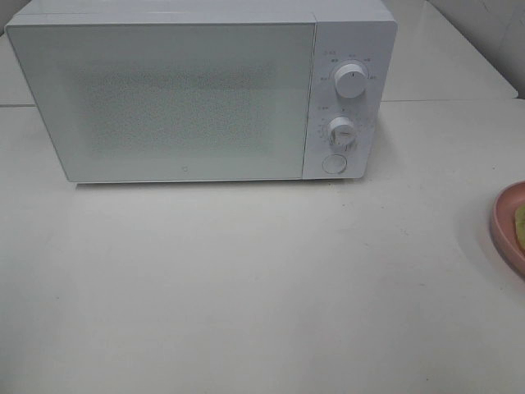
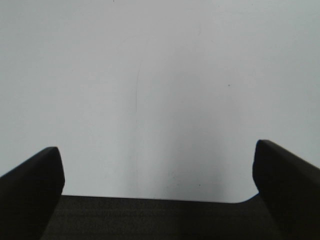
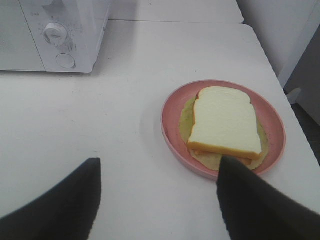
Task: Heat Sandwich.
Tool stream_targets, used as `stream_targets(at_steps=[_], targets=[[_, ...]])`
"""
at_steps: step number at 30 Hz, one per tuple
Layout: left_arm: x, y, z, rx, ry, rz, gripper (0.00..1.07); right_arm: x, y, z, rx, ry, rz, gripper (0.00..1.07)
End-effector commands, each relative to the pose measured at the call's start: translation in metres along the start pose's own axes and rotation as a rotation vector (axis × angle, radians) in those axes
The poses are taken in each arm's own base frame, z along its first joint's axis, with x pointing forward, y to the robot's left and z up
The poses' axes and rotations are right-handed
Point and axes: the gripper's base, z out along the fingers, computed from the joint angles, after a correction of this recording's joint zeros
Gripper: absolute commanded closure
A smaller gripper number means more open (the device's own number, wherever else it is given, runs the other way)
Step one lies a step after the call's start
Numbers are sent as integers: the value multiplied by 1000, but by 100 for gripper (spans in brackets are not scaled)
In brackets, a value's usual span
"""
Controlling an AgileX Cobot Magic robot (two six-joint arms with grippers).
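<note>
**Sandwich on plate, both grippers empty**

My R gripper [image 3: 157, 195]: jaws spread, nothing held, one finger [image 3: 260, 205] overlapping the pink plate [image 3: 172, 127] rim. Sandwich [image 3: 225, 122] lies on that plate. My L gripper [image 2: 157, 172]: wide apart over bare table [image 2: 160, 75]. Farther back: microwave [image 1: 164, 98], door closed.

The microwave [image 1: 201, 90] is white all over, its door a pale grey-white with a fine speckled patch across the middle, its two dials and round button white. The table [image 1: 246, 287] is plain off-white. The plate [image 3: 170, 120] is pink. The sandwich [image 3: 225, 120] has white bread, tan-orange crust and a pale yellow-green layer beneath. Both grippers' fingers [image 3: 65, 200] are black.
</note>
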Motion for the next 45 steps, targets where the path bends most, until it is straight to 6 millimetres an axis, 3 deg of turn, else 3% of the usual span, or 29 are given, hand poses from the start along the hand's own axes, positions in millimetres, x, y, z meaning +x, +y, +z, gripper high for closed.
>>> stream_targets(at_steps=[1, 14, 45], targets=[[5, 0, -7, 5, -71, -2, 9, 1, 0, -4, 8, -38, 8, 43], [36, -2, -42, 10, -366, -30, 9, 1, 0, -4, 8, -38, 10, 43], [35, -2, -41, 10, -363, -29, 9, 1, 0, -3, 8, -33, 11, 43]])
